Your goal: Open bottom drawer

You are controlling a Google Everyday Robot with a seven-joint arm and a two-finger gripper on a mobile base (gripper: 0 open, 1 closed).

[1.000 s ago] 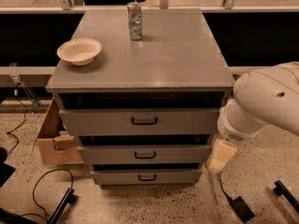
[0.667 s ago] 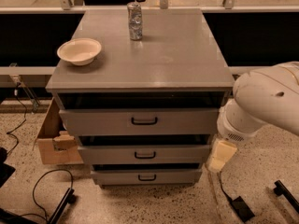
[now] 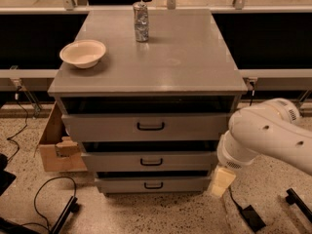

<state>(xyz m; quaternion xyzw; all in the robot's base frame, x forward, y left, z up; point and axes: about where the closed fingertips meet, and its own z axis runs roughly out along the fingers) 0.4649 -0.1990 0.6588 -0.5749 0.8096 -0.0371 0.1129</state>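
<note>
The grey cabinet (image 3: 146,52) has three drawer fronts stacked one above another. The bottom drawer (image 3: 122,184) is the narrowest and lowest, with a small black loop handle (image 3: 153,185). Its front sits about in line with the drawers above, with a dark gap over it. My white arm (image 3: 268,135) comes in from the right. The gripper (image 3: 222,181) shows as a cream tip hanging beside the cabinet's right side, level with the bottom drawer and to the right of its front. It holds nothing that I can see.
A white bowl (image 3: 83,53) and a silvery can (image 3: 141,21) stand on the cabinet top. A cardboard box (image 3: 56,147) sits on the floor at the left. Black cables (image 3: 46,199) and black items (image 3: 251,217) lie on the speckled floor.
My arm has dropped lower and a little to the left, bringing the gripper down from mid-drawer height to bottom-drawer height. The drawers have not moved.
</note>
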